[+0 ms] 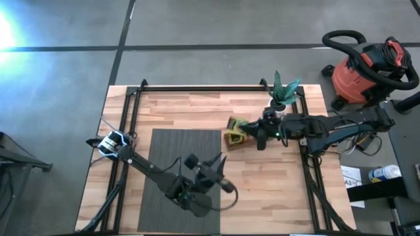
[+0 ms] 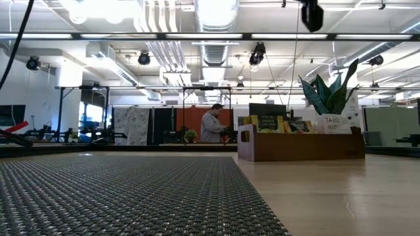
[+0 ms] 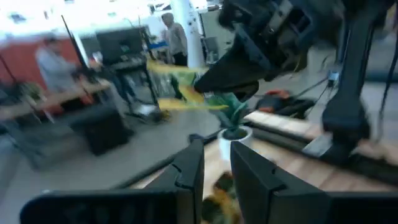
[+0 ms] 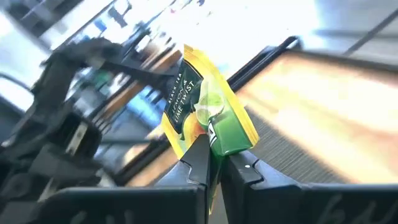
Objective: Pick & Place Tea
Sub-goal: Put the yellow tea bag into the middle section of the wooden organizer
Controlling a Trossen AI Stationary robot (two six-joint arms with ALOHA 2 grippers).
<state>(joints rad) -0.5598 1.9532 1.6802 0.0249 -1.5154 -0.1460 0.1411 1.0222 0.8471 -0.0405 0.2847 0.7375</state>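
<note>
High view: overhead, straight down on table (image 1: 262, 190). Low view: tabletop level, across mat (image 2: 118, 196) toward wooden tray (image 2: 298, 146), plant (image 2: 331, 95), also seen overhead. Wrist views: close behind own fingers, facing each other's arm.
</note>
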